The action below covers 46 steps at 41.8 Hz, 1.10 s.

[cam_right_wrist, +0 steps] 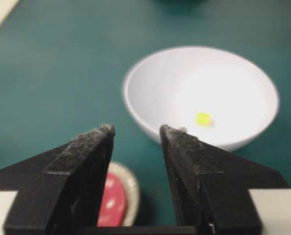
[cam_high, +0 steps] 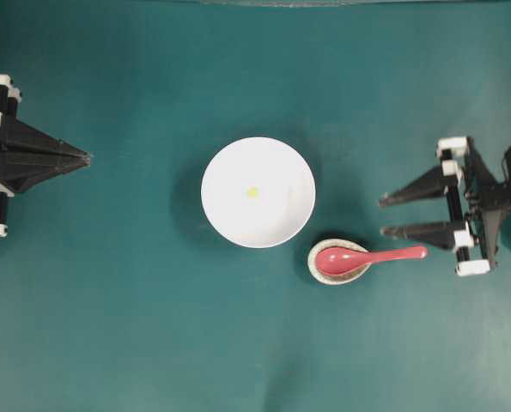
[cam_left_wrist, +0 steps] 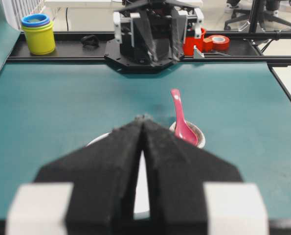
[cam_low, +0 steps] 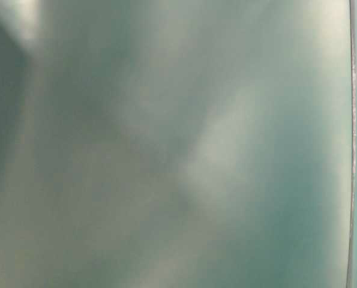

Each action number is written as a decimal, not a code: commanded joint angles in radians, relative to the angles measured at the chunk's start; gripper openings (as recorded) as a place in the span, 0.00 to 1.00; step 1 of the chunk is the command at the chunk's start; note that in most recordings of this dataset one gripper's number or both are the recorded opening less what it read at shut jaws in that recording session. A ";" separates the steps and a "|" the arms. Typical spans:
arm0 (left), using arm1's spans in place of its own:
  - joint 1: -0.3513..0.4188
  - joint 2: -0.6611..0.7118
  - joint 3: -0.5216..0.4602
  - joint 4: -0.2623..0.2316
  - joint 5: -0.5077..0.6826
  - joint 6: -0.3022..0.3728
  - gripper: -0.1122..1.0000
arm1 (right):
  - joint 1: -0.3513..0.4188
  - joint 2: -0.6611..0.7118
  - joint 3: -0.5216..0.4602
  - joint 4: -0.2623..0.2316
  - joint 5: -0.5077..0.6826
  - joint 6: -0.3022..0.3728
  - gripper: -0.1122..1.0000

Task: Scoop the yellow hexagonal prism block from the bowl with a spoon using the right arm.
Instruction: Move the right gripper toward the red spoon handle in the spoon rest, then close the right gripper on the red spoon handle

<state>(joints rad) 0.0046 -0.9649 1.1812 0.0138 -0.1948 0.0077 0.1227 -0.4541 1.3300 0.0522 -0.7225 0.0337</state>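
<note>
At the left edge of the overhead view the left gripper (cam_high: 83, 158) is sitting with its fingers pressed together into a single point, holding nothing and lying well apart from the dishes. Toward the middle of the teal table (cam_high: 118, 326), the white bowl (cam_high: 258, 192) is resting upright, and the yellow hexagonal prism block (cam_high: 252, 192) is lying alone on its floor, near the centre. Just beside the bowl's lower right rim, the speckled beige spoon rest (cam_high: 317, 268) is cradling the scoop of the pink-red spoon (cam_high: 358, 257), whose handle is pointing right toward the right arm. Farther right, the right gripper (cam_high: 382, 216) is hanging with its fingers spread wide and nothing between them; the lower fingertip is sitting near the end of the spoon handle, and I cannot tell whether they touch. From the right wrist camera, the bowl and block are showing beyond the parted fingers (cam_right_wrist: 89, 147).
</note>
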 commanded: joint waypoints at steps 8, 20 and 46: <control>0.002 0.005 -0.023 0.003 -0.005 0.002 0.11 | 0.112 0.169 0.038 0.109 -0.253 0.028 0.55; 0.000 0.005 -0.023 0.003 -0.005 0.002 0.11 | 0.232 0.387 0.032 0.219 -0.451 0.029 0.55; 0.000 0.005 -0.023 0.003 -0.003 0.002 0.11 | 0.281 0.606 0.031 0.295 -0.538 0.061 0.55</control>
<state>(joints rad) 0.0046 -0.9649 1.1812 0.0138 -0.1933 0.0077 0.3973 0.1534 1.3668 0.3436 -1.2502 0.0936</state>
